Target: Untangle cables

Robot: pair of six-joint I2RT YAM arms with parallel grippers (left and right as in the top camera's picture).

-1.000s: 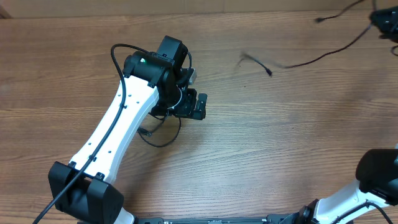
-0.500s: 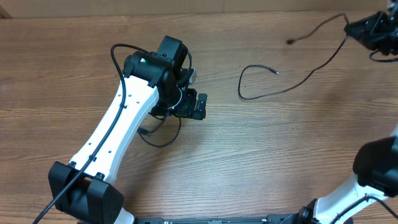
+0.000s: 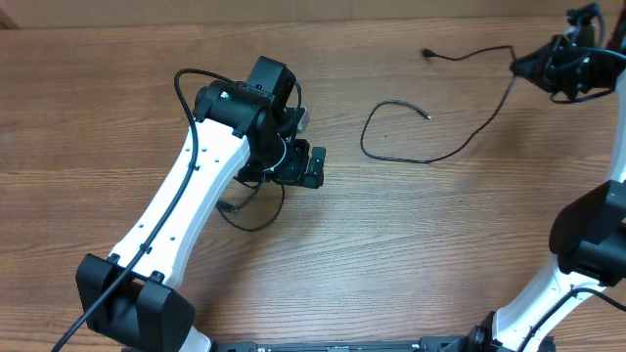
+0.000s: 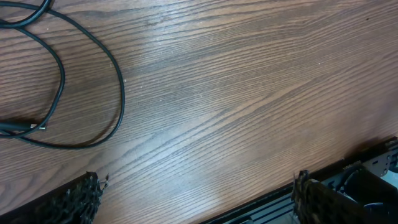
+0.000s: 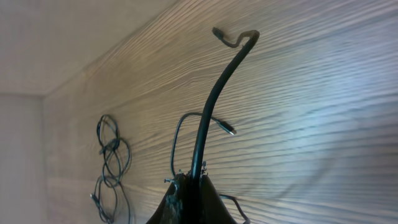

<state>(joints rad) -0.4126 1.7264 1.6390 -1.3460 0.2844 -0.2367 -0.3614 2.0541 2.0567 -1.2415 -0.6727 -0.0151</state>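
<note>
**cablefan:** The right gripper (image 3: pixel 562 68) is pinched tight on a thin black flexible cord with small plug ends (image 3: pixel 430 161), up at the far right of the brown wooden table (image 3: pixel 440 274). The rest of the cord trails left in a loose curve on the wood.

**benchrat:** And the left gripper (image 3: pixel 309 166)?

**cablefan:** Jaws wide apart, gripping nothing, parked just beside a second thin black cord loop (image 3: pixel 252 229).

**benchrat:** My worry is a hard tug. The free plug could whip back over its own curve and knot, or the skinny cord could slide out of the pinch.

Black cables (image 3: pixel 427 161) on brown wood-grain table (image 3: pixel 440 256).
</note>
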